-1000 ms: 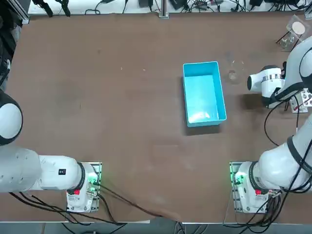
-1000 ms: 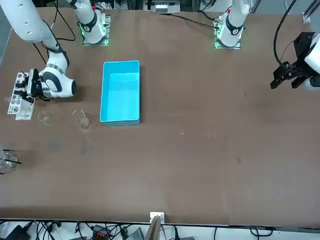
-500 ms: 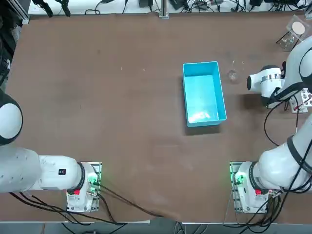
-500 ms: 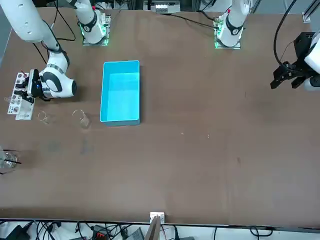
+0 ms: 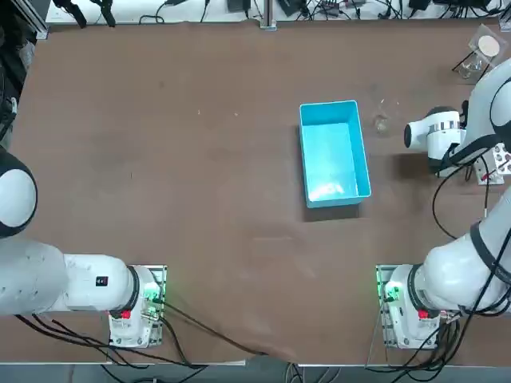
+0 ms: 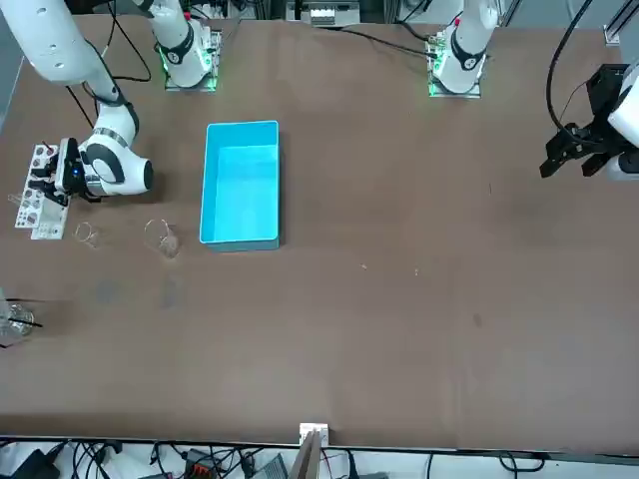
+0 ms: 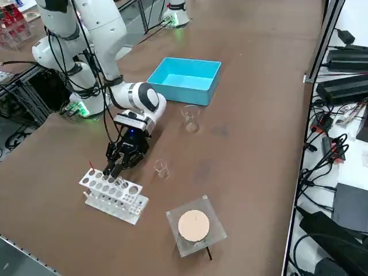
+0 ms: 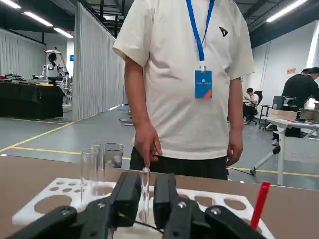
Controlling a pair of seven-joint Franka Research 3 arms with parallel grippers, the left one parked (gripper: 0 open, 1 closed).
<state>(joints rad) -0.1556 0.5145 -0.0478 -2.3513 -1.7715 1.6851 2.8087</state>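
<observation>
Clock read on the top view, 12 pointing away from my base.

1. My pincer [image 7: 118, 164] hangs low over the rack [image 7: 112, 195], at the table's right edge, at 3 o'clock from the bin [image 7: 185, 79].
2. State: part open around 1 glass tube [image 8: 144, 194]. In the wrist view the fingers [image 8: 127, 191] are on either side of the tube, not pressing it; it stands upright between them, its lower end down among the rack's holes. I cannot tell whether it sits in a hole or just above one.
3. The rack is white with rows of round holes, most of them bare. 1 red stick [image 8: 259, 196] stands tilted in it, near the tube.
4. A small beaker [image 7: 161, 168] stands just beside the rack, at about 10 o'clock from it. A larger beaker [image 7: 191, 118] stands near the bin, at 2 o'clock from it.
5. A square gauze [image 7: 194, 225] with a tan disc sits at 12 o'clock from the rack, apart from it.
6. A person [image 8: 184, 74] in a white shirt stands at the table edge beyond the rack, 1 hand [image 8: 147, 144] hanging above it.
</observation>
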